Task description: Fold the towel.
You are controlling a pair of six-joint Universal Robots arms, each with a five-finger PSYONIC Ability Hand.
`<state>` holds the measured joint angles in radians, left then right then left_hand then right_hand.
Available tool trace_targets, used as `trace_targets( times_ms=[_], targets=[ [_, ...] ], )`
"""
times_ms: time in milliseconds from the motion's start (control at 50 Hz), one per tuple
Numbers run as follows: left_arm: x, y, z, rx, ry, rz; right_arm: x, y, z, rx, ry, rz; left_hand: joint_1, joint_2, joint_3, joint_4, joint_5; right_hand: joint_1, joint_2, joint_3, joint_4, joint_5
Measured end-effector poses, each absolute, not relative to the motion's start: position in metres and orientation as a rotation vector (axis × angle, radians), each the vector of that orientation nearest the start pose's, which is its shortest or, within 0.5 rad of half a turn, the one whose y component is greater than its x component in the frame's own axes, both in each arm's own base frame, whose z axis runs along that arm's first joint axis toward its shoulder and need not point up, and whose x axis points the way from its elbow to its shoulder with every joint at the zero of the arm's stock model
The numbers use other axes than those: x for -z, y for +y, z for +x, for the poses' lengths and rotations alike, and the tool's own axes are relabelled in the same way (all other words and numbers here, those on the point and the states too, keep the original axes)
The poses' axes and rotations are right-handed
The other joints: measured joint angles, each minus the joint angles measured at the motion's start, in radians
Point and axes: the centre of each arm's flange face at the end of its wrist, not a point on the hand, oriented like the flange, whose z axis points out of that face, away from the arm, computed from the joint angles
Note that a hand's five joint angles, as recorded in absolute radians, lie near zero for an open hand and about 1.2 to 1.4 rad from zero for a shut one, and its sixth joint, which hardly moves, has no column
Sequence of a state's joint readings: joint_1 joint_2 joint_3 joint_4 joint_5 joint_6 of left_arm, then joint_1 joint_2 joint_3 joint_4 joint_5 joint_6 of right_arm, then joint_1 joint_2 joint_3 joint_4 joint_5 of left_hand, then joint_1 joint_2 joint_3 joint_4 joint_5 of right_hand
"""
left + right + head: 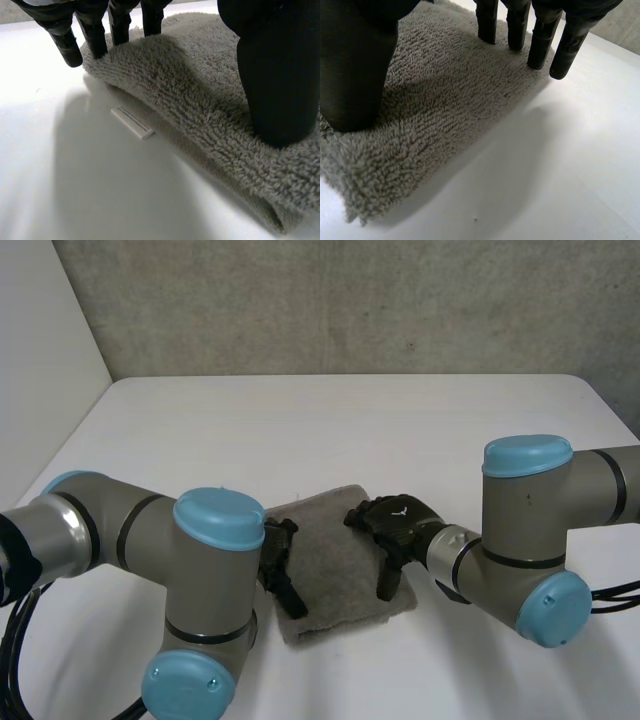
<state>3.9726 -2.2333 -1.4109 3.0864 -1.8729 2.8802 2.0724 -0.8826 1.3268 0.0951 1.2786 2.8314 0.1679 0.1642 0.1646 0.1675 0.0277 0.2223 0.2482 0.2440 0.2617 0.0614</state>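
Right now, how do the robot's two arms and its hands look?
The left arm and right arm are thick grey tubes with black rings and rounded light-blue caps. The left hand and right hand are black, with slim fingers and a broad thumb; the right one bears a small white mark.

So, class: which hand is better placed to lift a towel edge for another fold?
Probably the left hand: the towel humps up between its fingers and thumb, ready to pinch. Under the right hand it lies flat.
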Motion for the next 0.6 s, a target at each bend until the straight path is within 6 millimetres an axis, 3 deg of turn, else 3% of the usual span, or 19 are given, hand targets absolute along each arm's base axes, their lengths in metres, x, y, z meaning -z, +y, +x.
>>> trace_targets(
  times_ms=[100,180,320,400,500,600],
  targets=[
    [-0.123,-0.201,-0.322,1.654,2.906,0.453,-0.135,-0.256,0.322,1.370,2.141,-1.182,-0.004,-0.001,0.000,0.000,-0.001,-0.003,0.000,0.000,0.000,0.000],
    [-0.140,-0.203,-0.324,1.728,2.891,0.437,-0.160,-0.257,0.322,1.448,2.096,-1.152,-0.004,-0.001,0.000,0.000,-0.001,-0.003,0.000,0.000,0.000,0.000],
    [-0.206,-0.214,-0.320,1.999,2.791,0.367,-0.232,-0.262,0.311,1.664,2.006,-0.978,-0.004,-0.001,0.000,0.000,-0.002,-0.003,0.000,0.000,0.000,0.000],
    [-0.256,-0.229,-0.300,2.179,2.672,0.268,-0.276,-0.269,0.291,1.826,1.990,-0.818,-0.004,-0.001,0.000,0.000,-0.002,-0.003,0.000,0.000,0.000,0.000],
    [-0.297,-0.240,-0.274,2.302,2.540,0.224,-0.317,-0.272,0.264,2.014,1.993,-0.645,-0.004,-0.001,0.000,0.000,-0.002,-0.003,0.000,0.000,0.000,0.000],
    [-0.321,-0.235,-0.264,2.371,2.488,0.315,-0.338,-0.267,0.250,2.112,1.991,-0.563,-0.004,-0.001,0.000,0.000,-0.002,-0.003,0.000,0.000,0.000,0.000]
  ],
)
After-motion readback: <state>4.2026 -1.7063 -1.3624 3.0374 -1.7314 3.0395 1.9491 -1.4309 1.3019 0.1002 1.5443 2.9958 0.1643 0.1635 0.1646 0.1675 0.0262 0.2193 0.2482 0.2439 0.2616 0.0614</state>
